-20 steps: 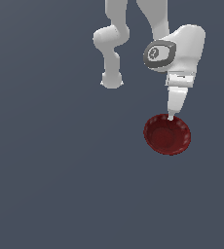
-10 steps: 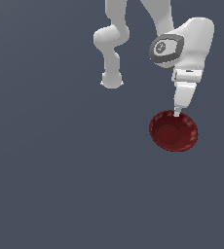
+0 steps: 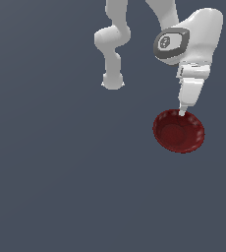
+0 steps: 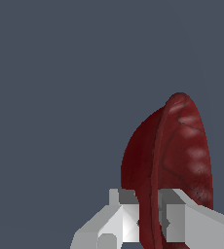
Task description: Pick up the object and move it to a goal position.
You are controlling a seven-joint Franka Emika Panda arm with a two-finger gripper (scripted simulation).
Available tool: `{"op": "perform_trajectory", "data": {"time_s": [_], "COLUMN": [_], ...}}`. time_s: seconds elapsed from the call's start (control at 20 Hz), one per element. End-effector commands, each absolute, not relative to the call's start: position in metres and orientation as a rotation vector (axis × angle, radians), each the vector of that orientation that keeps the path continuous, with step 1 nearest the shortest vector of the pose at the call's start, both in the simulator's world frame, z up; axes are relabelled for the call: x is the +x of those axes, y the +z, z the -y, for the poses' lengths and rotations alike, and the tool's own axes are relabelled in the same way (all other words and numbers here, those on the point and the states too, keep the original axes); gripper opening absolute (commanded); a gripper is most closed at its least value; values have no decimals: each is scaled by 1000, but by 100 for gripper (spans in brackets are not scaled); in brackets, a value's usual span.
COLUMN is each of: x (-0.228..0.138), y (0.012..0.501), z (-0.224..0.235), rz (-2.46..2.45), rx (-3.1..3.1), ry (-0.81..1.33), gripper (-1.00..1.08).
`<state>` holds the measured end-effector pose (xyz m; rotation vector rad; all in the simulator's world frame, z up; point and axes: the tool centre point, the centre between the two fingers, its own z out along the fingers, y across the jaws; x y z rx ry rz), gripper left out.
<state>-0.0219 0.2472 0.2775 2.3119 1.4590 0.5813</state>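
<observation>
Gripping the bowl by its rim, I am holding it at the tip of my gripper in the exterior view, where it is hanging below my wrist on that view's right, its dark red inside tilted toward the camera. My arm is reaching down to it from above, and my base is standing well apart at the exterior view's upper middle, against the plain grey ground. In the wrist view the bowl is showing edge-on, with my two fingers closing on its thin wall from either side, one against the inside and one against the outside, so the gap between them is only as wide as the rim.
</observation>
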Motion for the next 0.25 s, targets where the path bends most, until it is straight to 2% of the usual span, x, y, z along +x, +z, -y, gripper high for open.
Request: {"op": "perform_trajectory", "data": {"time_s": [0.0,0.2], "x": [-19,-18], "y": [284,286], "z": [-248,-248], "rz": [-1459,-1457], "rx": [2312,2310], "ry": [585,585], "gripper": [-100,-100]}}
